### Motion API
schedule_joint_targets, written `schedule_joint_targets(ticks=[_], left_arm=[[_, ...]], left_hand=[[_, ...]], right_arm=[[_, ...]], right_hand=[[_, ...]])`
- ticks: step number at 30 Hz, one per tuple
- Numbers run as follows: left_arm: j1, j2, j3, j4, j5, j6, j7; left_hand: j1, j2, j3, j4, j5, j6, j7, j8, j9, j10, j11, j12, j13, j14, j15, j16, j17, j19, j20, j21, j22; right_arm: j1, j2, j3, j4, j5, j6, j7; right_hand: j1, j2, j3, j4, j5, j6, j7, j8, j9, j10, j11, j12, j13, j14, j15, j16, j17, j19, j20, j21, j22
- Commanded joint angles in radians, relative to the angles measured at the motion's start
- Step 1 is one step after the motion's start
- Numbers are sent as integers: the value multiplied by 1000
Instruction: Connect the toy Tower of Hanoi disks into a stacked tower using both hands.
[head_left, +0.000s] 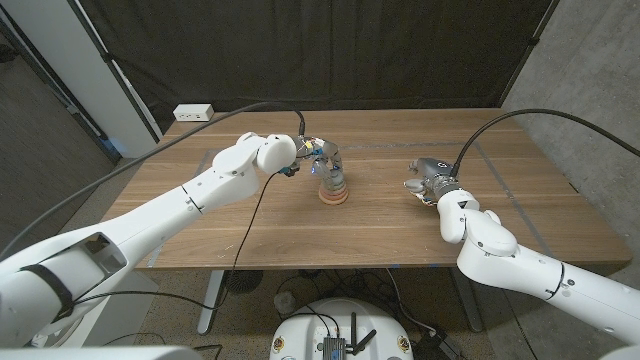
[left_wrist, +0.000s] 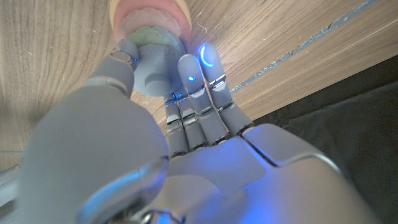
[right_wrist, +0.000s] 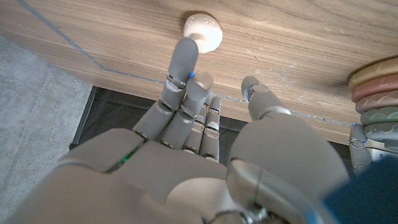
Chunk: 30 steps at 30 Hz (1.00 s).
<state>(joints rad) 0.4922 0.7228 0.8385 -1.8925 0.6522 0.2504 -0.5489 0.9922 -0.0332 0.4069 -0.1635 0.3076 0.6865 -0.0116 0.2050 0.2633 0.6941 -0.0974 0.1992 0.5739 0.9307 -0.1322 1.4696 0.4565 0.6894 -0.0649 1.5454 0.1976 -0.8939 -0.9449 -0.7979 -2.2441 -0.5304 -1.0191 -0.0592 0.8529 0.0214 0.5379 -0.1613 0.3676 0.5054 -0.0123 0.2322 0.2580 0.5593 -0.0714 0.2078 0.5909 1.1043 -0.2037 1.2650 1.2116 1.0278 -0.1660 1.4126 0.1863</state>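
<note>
The left hand grips the top blue disk of the stacked tower on the surface, while the right hand waits with fingers apart, holding nothing, near a small cream cap.

**Colours on the wooden table**

The brown, grained wooden table carries thin pale lines. The stacked tower of ridged toy disks runs from a pink-orange base through green to a grey-blue top piece. A small cream rounded piece lies apart. The left robot hand is grey with glowing blue lights at its fingertips; the right robot hand is plain grey. Both arms are white.
</note>
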Motion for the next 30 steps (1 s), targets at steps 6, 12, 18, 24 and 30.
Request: schedule_joint_targets(ticks=[6, 12, 18, 24, 30], left_arm=[[-18, 2, 14, -5, 17, 2, -48], [-13, 5, 7, -13, 15, 7, -47], [-17, 8, 7, -12, 15, 5, -59], [-15, 12, 1, -15, 8, -3, -57], [-20, 14, 1, -19, 12, 4, -73]], left_hand=[[-16, 16, -14, 5, 2, -77, 5, -19, -2, -28, -42, -16, 11, -14, -88, -8, 1, -23, -140, -7, 2], [-40, 6, -27, 7, 2, -155, 20, -27, -6, -108, -22, -18, 16, -19, -88, -14, -3, -18, -139, -8, 0], [-57, -5, -38, 7, 1, -216, 36, -28, -11, -179, 0, -22, 11, -11, -87, -13, -2, -12, -140, -9, -1], [-81, -21, -52, 8, -1, -320, 59, -32, -21, -278, 33, -21, 7, -23, -86, -25, -4, -21, -140, -18, -3], [-89, -26, -57, 8, -2, -368, 66, -31, -26, -325, 51, -21, 3, -30, -86, -30, -3, -26, -140, -21, -3]], right_arm=[[-11, -7, 9, -18, 20, -1, -8], [-11, -7, 8, -21, 25, -3, -10], [-7, -6, 3, -17, 27, 0, -11], [-3, -5, 1, -16, 29, -1, -11], [0, -4, -1, -14, 31, -1, -12]], right_hand=[[-1, -2, 10, -1, 5, 4, 6, -1, 5, 7, 5, -2, 4, 4, -17, 5, 5, 1, -54, 0, 0], [-1, -2, 11, -1, 6, 4, 6, -1, 5, 7, 5, -2, 4, 3, -17, 5, 5, 0, -54, -1, -1], [-2, -2, 11, -1, 6, 4, 6, -1, 5, 6, 5, -2, 4, 3, -17, 4, 4, 2, -54, 1, 1], [-2, -2, 11, -2, 6, 5, 3, -1, 6, 7, 5, -2, 3, 3, -17, 4, 4, 1, -54, 0, 1], [-2, -2, 12, -2, 6, 4, 4, -1, 6, 8, 4, -2, 3, 4, -17, 6, 5, 1, -53, 0, 0]])
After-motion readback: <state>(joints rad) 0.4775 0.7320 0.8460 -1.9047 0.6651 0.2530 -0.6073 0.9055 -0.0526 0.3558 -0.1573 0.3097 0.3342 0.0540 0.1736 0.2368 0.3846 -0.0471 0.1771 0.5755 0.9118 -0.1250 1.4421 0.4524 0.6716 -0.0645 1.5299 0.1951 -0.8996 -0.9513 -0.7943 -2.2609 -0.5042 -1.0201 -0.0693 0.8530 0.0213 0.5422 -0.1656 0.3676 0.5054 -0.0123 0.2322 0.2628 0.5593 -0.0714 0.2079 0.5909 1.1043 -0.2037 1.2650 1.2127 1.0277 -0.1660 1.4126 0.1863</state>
